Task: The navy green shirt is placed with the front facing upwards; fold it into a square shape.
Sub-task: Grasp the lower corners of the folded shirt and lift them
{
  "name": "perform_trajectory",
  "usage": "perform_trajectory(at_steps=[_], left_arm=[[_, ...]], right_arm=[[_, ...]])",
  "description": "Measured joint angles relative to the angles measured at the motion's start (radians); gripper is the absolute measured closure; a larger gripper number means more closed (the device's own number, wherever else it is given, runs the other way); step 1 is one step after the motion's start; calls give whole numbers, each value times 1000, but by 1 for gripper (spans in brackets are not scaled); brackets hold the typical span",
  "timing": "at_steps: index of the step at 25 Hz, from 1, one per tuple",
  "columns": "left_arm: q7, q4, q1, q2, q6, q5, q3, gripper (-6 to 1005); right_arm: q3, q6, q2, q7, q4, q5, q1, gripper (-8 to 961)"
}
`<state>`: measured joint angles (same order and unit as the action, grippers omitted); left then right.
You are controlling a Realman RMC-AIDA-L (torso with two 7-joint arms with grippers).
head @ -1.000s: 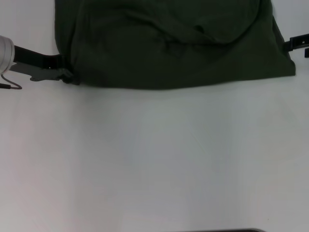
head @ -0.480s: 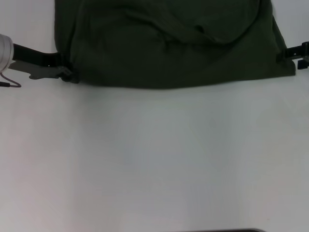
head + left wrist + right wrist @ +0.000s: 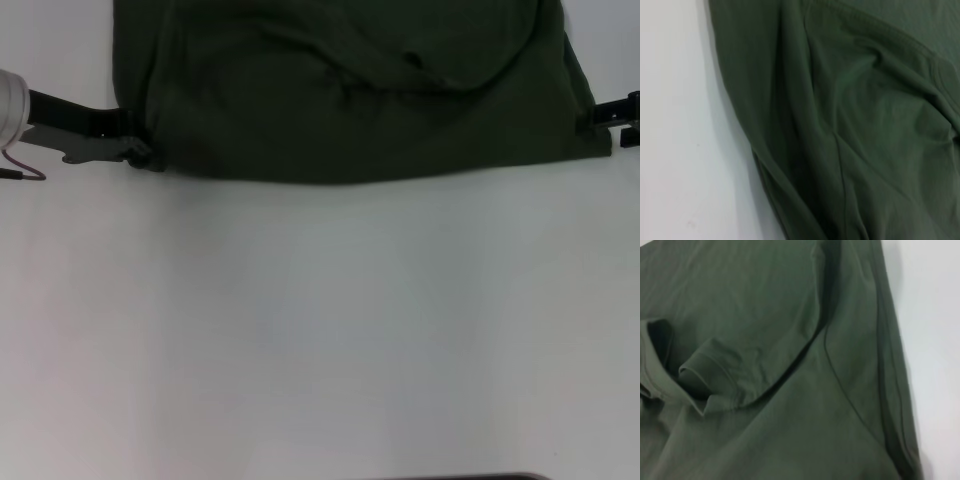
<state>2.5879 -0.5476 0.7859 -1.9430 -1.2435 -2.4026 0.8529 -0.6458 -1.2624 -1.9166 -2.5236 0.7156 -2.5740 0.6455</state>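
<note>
Head view: the navy green shirt (image 3: 360,90) lies bunched at the far edge of the white table (image 3: 320,330), its near hem running straight across, a curved fold and creases on top; lettering not visible. No containers in view. Left gripper (image 3: 135,152) reaches in low from the left, arm nearly level with the table, its tip touching the shirt's near left corner; whether it pinches cloth cannot be told. Right gripper (image 3: 600,112) comes in from the right edge, touching the shirt's right side; its fingers are mostly hidden, state not discernible.

Left wrist view: shirt (image 3: 850,125) fills most of the picture, folded with seams and ridges, bare table (image 3: 685,140) beside it.

Right wrist view: shirt (image 3: 770,370) with a sleeve hem and a deep crease; table (image 3: 935,340) at one side.
</note>
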Motion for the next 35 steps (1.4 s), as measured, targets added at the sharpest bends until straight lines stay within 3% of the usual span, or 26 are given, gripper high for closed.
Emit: perform_trajectory(at_steps=[9, 25, 35], left_arm=[[0, 0, 2, 0, 1, 2, 0, 940], [-1, -2, 2, 1, 7, 2, -12, 940], [0, -2, 3, 1, 13, 2, -14, 939]], right_arm=[[6, 18, -17, 4, -14, 6, 3, 168], [2, 62, -15, 6, -28, 8, 9, 191], [11, 89, -36, 6, -29, 8, 10, 205]])
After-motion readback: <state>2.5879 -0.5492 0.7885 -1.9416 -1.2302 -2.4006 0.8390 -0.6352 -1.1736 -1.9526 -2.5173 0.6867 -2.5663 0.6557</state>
